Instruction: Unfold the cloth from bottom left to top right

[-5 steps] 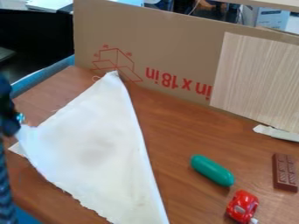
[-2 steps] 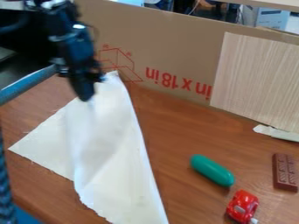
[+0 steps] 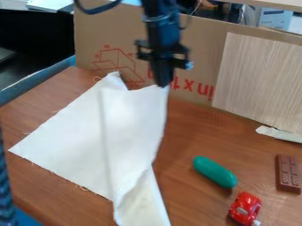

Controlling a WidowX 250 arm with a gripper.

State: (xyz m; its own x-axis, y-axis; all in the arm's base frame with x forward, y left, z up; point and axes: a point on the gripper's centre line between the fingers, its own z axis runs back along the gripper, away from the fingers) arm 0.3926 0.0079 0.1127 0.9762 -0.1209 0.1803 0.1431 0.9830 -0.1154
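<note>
white cloth, partly unfolded, corner raised

You lose the white fabric cloth's lower end past the bottom edge; the black two-finger gripper hides some red lettering.

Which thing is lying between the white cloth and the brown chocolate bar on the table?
In the camera view, a green oblong toy lies between the white cloth and the chocolate bar. The red toy car sits a little lower in the view.
</note>
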